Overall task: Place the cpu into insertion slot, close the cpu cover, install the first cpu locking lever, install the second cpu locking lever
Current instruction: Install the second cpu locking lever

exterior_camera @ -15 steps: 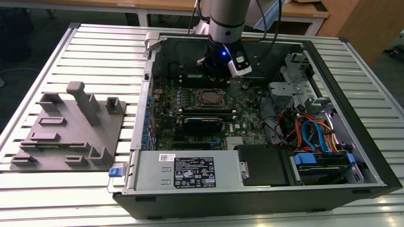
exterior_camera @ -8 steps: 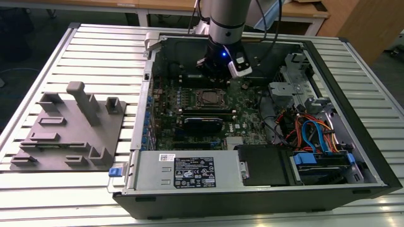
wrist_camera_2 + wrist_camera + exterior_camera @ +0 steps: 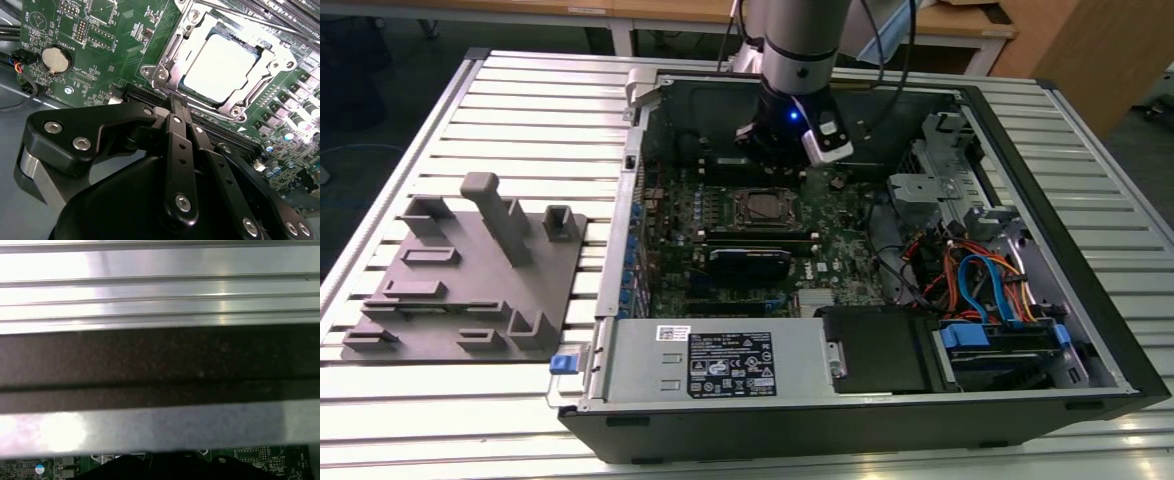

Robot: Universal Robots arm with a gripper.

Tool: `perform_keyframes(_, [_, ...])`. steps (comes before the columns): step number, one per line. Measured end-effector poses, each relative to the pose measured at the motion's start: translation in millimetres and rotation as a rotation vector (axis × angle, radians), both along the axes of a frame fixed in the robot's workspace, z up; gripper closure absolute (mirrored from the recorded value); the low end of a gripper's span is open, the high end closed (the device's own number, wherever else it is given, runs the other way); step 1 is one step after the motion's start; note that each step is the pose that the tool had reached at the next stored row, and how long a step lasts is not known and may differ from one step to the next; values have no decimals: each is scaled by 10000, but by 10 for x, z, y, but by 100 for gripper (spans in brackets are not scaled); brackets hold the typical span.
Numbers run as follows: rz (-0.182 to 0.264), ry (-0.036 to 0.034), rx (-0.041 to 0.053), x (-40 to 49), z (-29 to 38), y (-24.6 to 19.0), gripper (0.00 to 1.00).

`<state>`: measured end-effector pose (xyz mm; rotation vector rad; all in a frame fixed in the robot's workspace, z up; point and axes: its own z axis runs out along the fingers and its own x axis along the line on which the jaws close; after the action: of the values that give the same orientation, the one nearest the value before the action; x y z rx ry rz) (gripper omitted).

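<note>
exterior view: high, looking down into open computer case [image 3: 1067,330] | second wrist view: close over gripper [image 3: 179,107] onto motherboard [image 3: 100,55] | first wrist view: against case wall, sharing motherboard edge

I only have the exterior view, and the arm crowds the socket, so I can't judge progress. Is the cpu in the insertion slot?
Observer: Yes. In the second wrist view the cpu lies flat inside the insertion slot, silver top up.
Operator: And the cpu cover?
Observer: It is down, and its frame surrounds the chip's top.
Operator: How does the gripper stand?
Observer: It is shut. Its tip sits by the slot's rim, off the chip.
</note>
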<state>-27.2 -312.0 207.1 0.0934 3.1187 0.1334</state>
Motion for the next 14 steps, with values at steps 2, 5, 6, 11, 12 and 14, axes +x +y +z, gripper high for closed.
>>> perform_keyframes(2, [-1, 0, 0, 0, 0, -15, 90])
perform_keyframes(5, [-2, 0, 0, 0, 0, -49, 90])
perform_keyframes(6, [-1, 0, 0, 0, 0, -59, 90])
perform_keyframes(11, [-2, 0, -7, 0, 25, -65, 90])
perform_keyframes(12, [-2, 0, -8, 0, 47, -65, 90])
perform_keyframes(14, [-2, -1, -7, 0, 112, -65, 90])
